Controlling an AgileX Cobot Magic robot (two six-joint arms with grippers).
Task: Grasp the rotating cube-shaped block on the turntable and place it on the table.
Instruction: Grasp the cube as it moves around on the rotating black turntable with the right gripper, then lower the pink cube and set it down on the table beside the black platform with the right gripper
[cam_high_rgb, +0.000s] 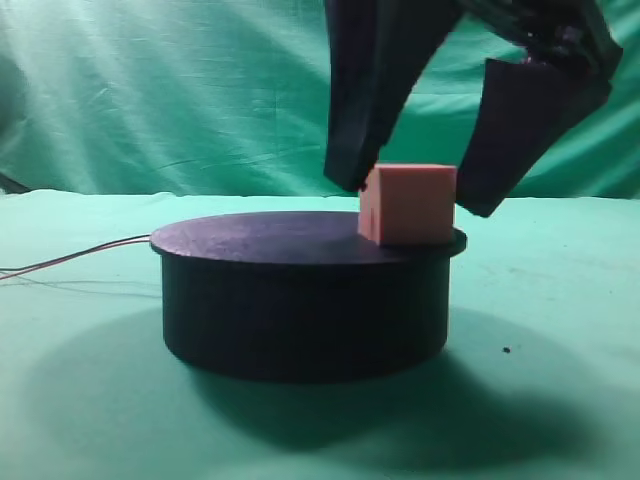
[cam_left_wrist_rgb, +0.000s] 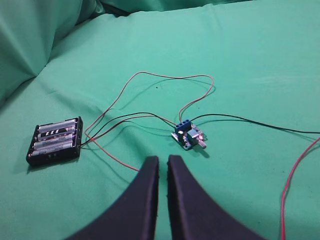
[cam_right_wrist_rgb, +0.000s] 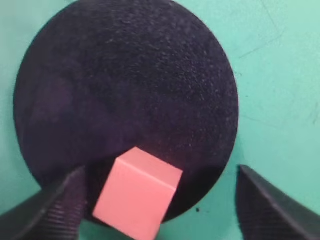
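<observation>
The salmon-pink cube sits at the right edge of the dark turntable on the green surface. The right hand straddles it with fingers spread wide, one finger just beside the cube, the other apart. The left hand is nearly closed, holding nothing, above a battery pack.

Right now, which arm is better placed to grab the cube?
The right: its open gripper straddles the cube on the turntable. The left gripper is shut, over a battery pack and wires.

right end effector: black, two broad tapering fingers, ribbed pads | left end effector: black, curved matte fingers
</observation>
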